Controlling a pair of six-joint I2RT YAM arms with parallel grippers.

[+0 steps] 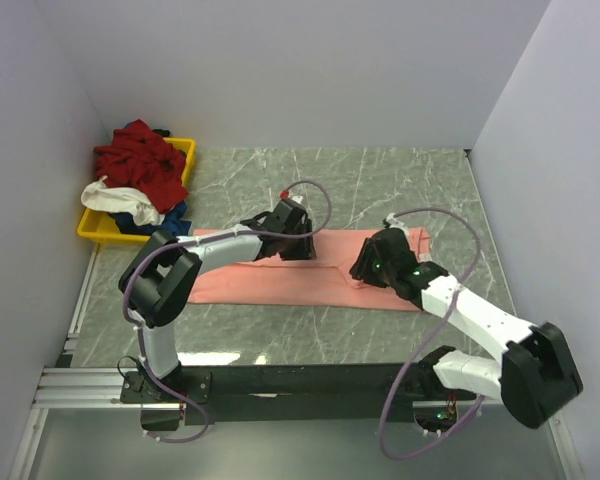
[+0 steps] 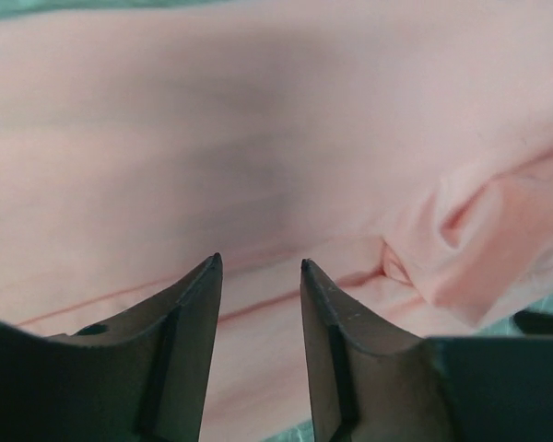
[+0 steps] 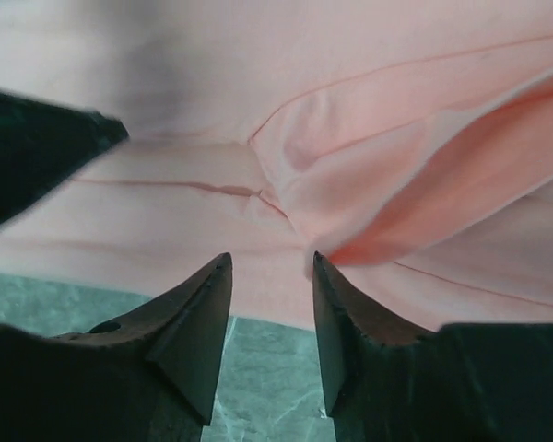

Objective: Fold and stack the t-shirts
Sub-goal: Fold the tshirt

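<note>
pink tee (image 1: 280,282) on table (image 1: 380,180) | l jaws parted, empty, over it | r jaws parted, empty, at its edge

Your left gripper (image 2: 258,264) hangs over the pink shirt (image 2: 258,120), its jaws standing apart and clear of it. You see a bunched fold (image 2: 461,249) at the right.
</note>
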